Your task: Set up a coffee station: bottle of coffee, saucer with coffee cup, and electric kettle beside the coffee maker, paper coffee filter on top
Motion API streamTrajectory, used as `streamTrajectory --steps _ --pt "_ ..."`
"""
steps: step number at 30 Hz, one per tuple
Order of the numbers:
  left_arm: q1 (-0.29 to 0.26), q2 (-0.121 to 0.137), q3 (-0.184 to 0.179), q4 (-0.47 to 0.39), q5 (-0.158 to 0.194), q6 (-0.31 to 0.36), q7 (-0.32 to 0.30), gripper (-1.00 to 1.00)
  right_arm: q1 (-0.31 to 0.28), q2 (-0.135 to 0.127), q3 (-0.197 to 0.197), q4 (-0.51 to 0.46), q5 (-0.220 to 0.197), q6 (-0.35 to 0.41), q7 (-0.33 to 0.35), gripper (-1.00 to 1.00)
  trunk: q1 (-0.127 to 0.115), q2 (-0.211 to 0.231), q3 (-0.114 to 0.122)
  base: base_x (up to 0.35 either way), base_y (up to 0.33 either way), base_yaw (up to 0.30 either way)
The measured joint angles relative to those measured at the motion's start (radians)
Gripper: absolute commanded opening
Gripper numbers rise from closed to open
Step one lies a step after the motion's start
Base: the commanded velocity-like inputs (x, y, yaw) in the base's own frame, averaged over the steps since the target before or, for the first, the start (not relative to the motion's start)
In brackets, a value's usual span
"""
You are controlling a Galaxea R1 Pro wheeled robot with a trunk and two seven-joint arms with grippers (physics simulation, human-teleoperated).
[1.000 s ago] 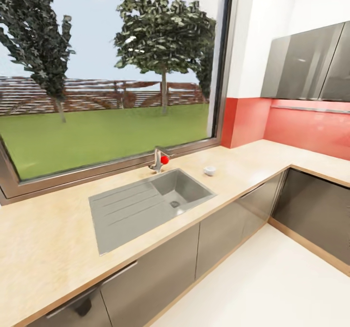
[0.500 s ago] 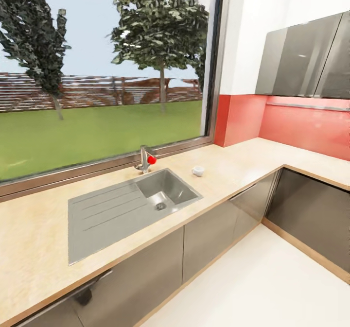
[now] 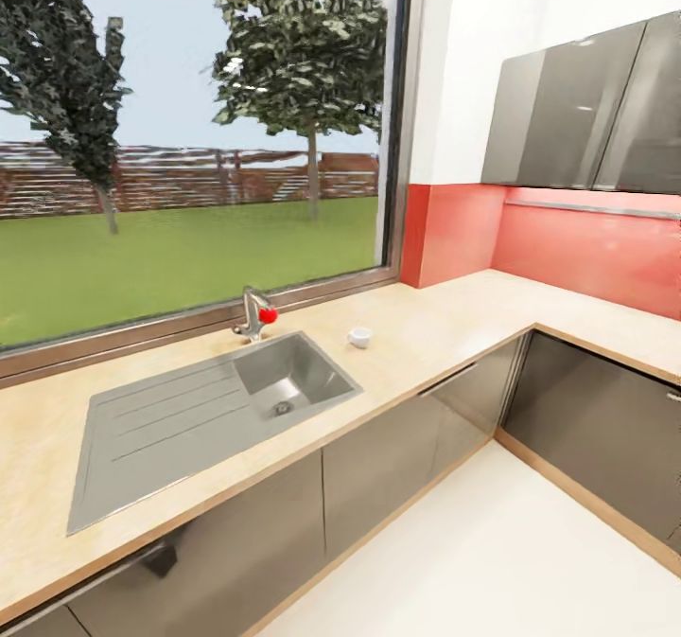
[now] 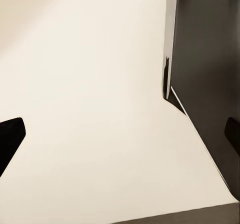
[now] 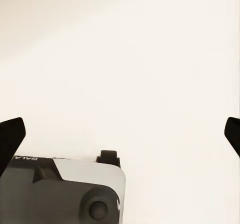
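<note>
Bright daylight floods through the window [image 3: 189, 145], rendering soft, slightly blurry edges

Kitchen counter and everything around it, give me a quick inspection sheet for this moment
Surface: L-shaped beige countertop with a grey sink and drainboard set into it; a faucet with a red knob stands behind the basin.
Job's things: a small white cup stands on the counter to the right of the sink, with no saucer under it.
Clutter: nothing seen.
End effectors: left end effector and right end effector both open, holding nothing, with pale floor beneath them.
Cables: nothing seen.
Surroundings: large window onto lawn, trees and a fence; red backsplash; grey wall cabinets; dark base cabinets.
</note>
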Motion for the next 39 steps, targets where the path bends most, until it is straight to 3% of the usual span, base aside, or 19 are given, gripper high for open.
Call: streamTrajectory --steps 11,39 --pt "0.0 0.0 0.0 0.0 0.001 0.0 0.0 1.0 0.0 0.001 0.002 0.0 0.001 0.0 0.0 1.0 0.0 0.0 0.0 0.126 -0.31 0.05" --pt "0.0 -0.001 -0.001 0.0 0.0 0.0 0.0 1.0 0.0 0.002 0.002 0.0 0.002 0.0 0.001 1.0 0.0 0.0 0.0 0.138 -0.31 0.271"
